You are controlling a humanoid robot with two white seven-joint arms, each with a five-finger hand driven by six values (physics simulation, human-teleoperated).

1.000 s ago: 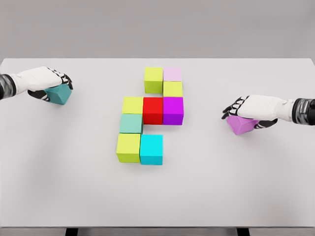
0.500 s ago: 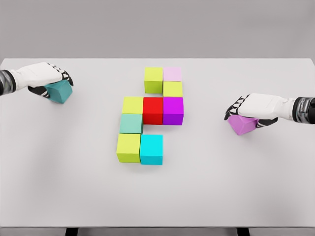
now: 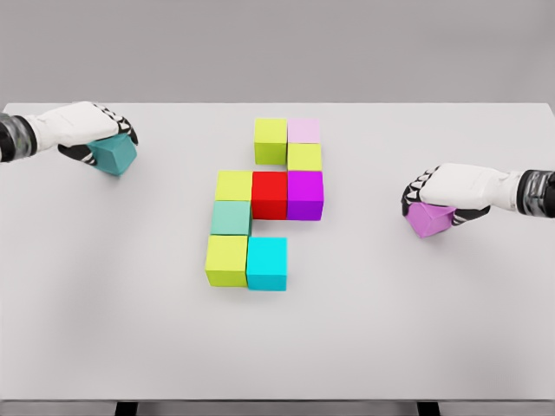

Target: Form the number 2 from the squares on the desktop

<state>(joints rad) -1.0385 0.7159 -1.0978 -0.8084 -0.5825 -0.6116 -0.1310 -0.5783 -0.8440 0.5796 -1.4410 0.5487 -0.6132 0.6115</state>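
Note:
Several coloured cubes sit joined at the table's middle: a lime cube (image 3: 270,140) and pale pink cube (image 3: 303,131) on top, a red cube (image 3: 270,194) and purple cube (image 3: 305,194) in the middle row, a cyan cube (image 3: 267,263) at the bottom. At the far left my left hand (image 3: 95,130) is shut on a teal cube (image 3: 115,156), tilted and lifted slightly. On the right my right hand (image 3: 438,195) is shut on a violet cube (image 3: 428,218), also tilted.
The white table (image 3: 390,329) spans the view, with its front edge along the bottom and back edge at the top. A mint cube (image 3: 231,217) and two yellow-green cubes (image 3: 227,259) form the cluster's left side.
My left hand has carried the teal cube up and slightly right. My right hand has shifted a little to the right with the violet cube.

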